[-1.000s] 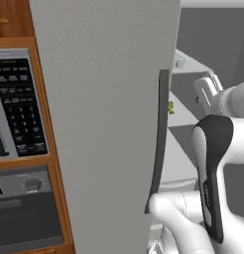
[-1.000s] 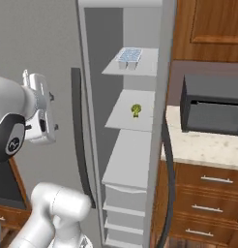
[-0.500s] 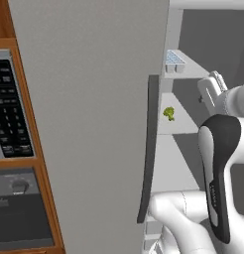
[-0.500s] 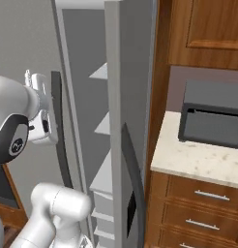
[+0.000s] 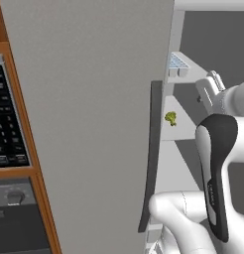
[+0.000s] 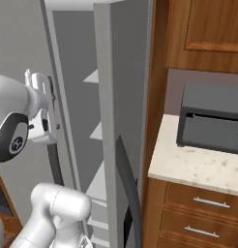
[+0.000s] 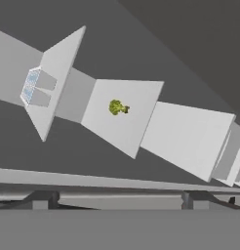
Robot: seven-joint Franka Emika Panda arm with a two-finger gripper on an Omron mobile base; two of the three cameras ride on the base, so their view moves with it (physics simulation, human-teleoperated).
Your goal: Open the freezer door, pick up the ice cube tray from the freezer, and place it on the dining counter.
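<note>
One small white ice cube tray (image 7: 33,84) with pale blue cells sits on a white shelf, next shelf along from the little green broccoli piece (image 7: 117,107). Beside them, the tall grey freezer door (image 5: 94,124) stands open. The gripper (image 7: 119,197) faces the shelves, ready to reach; I cannot tell its pinch.

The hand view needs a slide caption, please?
White freezer shelves holding a white, blue-celled ice cube tray and a small green broccoli piece.
</note>
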